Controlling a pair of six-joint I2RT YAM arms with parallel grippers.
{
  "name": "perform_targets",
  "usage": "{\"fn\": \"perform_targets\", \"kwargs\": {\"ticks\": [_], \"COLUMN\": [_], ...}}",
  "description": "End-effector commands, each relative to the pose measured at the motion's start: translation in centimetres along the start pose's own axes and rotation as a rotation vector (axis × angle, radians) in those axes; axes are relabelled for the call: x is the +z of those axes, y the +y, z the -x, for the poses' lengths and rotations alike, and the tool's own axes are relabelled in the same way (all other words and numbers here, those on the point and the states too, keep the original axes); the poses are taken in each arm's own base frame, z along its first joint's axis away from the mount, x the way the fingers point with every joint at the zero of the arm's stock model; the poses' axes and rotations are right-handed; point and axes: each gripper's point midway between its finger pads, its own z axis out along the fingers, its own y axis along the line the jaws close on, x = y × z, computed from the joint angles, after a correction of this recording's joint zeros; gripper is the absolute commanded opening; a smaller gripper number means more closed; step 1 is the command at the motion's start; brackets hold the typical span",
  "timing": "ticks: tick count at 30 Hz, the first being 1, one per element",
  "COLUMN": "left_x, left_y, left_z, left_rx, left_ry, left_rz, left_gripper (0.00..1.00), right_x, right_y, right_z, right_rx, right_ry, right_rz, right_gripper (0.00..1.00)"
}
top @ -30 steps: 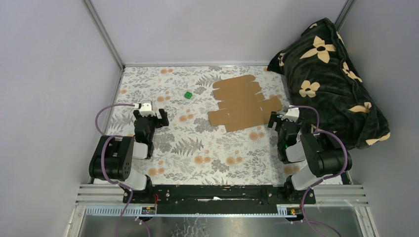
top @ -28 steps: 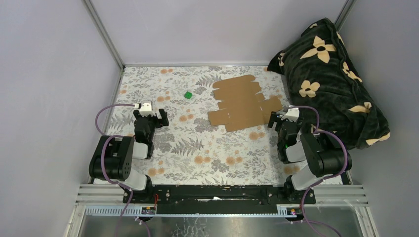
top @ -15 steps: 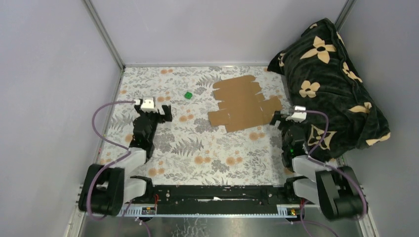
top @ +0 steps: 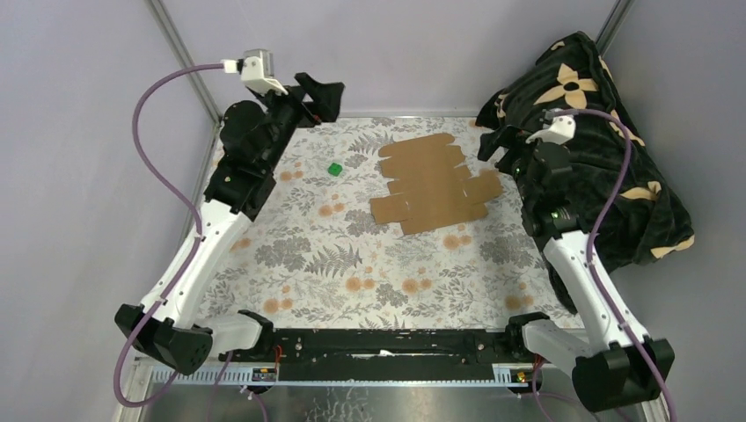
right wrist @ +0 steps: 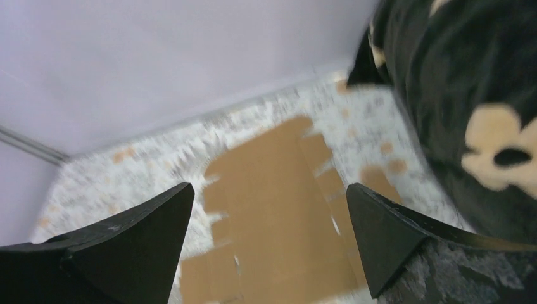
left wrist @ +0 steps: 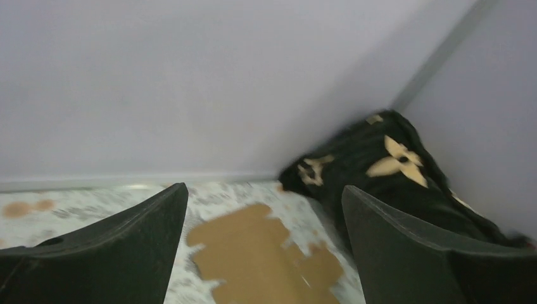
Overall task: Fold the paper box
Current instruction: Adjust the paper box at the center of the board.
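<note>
The box [top: 435,185] is lying flat and unfolded on the table [top: 352,264]. It is a brown die-cut card sheet, right of centre and toward the far edge. Its notched flaps are spreading out on all sides. Its right flap is lying just beside a dark flowered blanket [top: 598,149] heaped in the far right corner, and it is unclear whether they are touching. A small green cube [top: 334,169] is sitting left of the sheet, apart from it.

The left claw [top: 330,97] is hanging in the air over the far left corner, its jaws spread wide and gripping nothing. The right claw [top: 494,143] is hovering above the sheet's far right side, near the blanket, likewise released and empty. Both wrist views are looking down between parted fingers at the blurred sheet.

The sheet is looking thin and light, so a push is likely to slide it over the patterned table top rather than lift it. It is probably stiff across its panels but ready to bend along its pressed creases, and a hard pinch could dent or tear it. Lying flush, it is offering no edge to grab from straight above. The outer flaps look like the best hold, with one finger slipping beneath a flap's edge. One claw pressing down the middle panel would likely help while the other is lifting a flap along its crease.
</note>
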Motion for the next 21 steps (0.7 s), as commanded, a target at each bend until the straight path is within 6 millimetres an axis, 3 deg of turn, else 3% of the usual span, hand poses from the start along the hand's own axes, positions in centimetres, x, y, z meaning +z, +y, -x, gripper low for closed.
{"fn": "perform_targets", "kwargs": {"ticks": [1,3,7,12,17,19,21], "left_x": [-1.8,-1.7,-0.9,0.3,0.3,0.2,0.7], "left_y": [-1.7,-2.0,-1.3,1.9,3.8,4.7,6.5], "left_z": [-9.0,-11.6,-16.4,-21.0,-27.0,-28.2,-28.8], "left_rx": [-0.162,-0.290,-0.446,-0.224,-0.369,-0.418,-0.353], "left_ry": [0.378,0.429,0.550,0.646,0.775,0.787,0.779], "left_rz": [-0.072,-0.102,-0.196,0.074,0.015,-0.013,0.056], "left_gripper": [0.99,0.99,0.99,0.99,0.99,0.99,0.99], "right_x": [0.6,1.3,3.2,6.8,10.3,11.1,11.5], "right_y": [-2.0,-3.2,-2.6,-3.8,-4.4,-5.0,-5.1], "right_z": [-7.3,-8.7,-9.6,-12.0,-14.5,-15.6,-16.6], "right_rx": [-0.041,-0.065,-0.063,-0.117,-0.138,-0.133,-0.126], "right_ry": [0.337,0.405,0.469,0.614,0.683,0.706,0.741], "right_rz": [-0.084,-0.133,-0.080,-0.142,-0.155,-0.181,-0.184], "right_gripper": [1.00,1.00,1.00,1.00,0.99,1.00,0.96]}}
